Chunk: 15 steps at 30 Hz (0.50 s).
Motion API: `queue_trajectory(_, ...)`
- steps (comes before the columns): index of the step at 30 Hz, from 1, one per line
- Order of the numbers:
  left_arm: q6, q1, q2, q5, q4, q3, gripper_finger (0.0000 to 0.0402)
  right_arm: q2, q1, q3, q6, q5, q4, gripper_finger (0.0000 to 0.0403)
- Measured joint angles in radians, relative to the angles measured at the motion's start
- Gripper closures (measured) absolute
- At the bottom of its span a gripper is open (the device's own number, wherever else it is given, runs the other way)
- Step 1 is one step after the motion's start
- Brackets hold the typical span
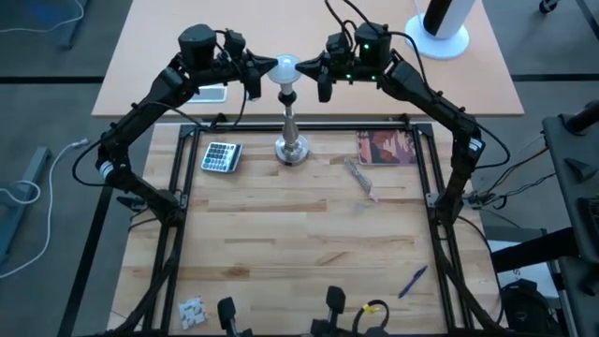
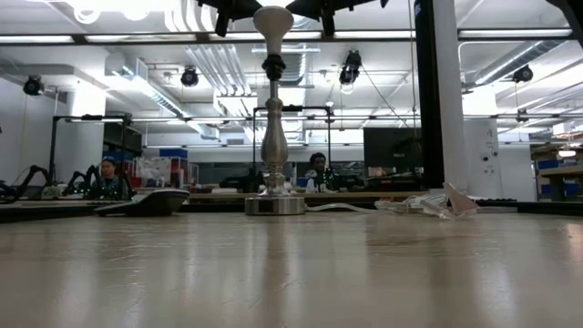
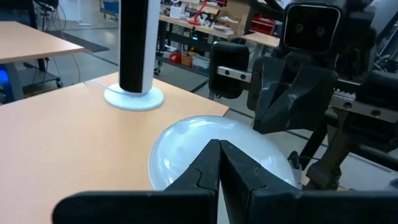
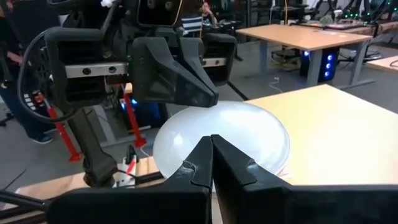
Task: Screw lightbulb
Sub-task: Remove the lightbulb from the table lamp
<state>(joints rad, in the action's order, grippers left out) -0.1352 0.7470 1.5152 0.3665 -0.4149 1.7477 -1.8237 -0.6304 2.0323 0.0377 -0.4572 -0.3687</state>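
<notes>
**Bulb on the socket, both grippers at its sides**

On the wooden table (image 1: pixel 309 234), the silver lamp stand (image 1: pixel 291 140) already carries the lightbulb (image 1: pixel 284 68) in its socket; whether it is fully threaded cannot be told. The left gripper (image 1: pixel 255 79) sits at the bulb's nine o'clock, the right gripper (image 1: pixel 318 79) at three o'clock. Each wrist view shows its fingers clenched together, grasping nothing, just beside the glass. Tightening likely remains.

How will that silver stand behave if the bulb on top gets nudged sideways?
Likely tippy: the silver stand is tall and slim on a small round base. The lightbulb on top raises its weight. Its polished metal looks stiff and probably slippery.
</notes>
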Motion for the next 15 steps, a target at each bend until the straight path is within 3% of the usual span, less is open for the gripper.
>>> queue_trajectory(15, -0.198, -0.054, 0.003, -0.005, 0.031, -0.003, 0.0401, -0.004, -0.006, -0.019, -0.029, 0.070, 0.044, 0.0403)
